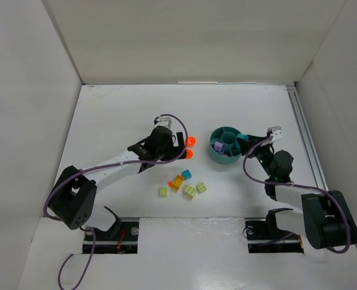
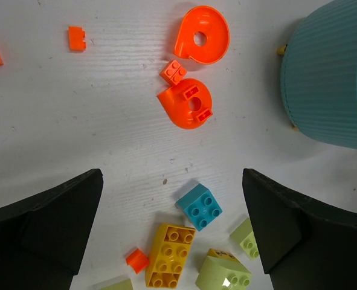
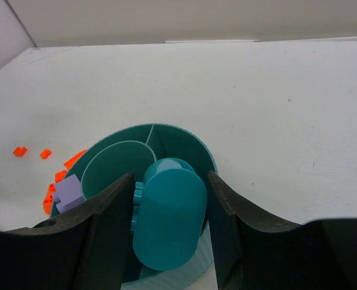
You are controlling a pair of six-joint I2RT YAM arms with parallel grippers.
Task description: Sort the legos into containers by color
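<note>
My left gripper is open and empty above loose legos: a blue-teal brick, a yellow-orange brick, pale green bricks and a tiny orange bit. Two round orange pieces and a small orange brick lie beyond. My right gripper is shut on a rounded blue-teal piece over the right side of the teal dish. A purple brick lies in one compartment.
The dish wall stands right of the left gripper. Small orange bits lie on the white table. The brick cluster sits in front of both arms. White walls close in the table; a rail runs along the right.
</note>
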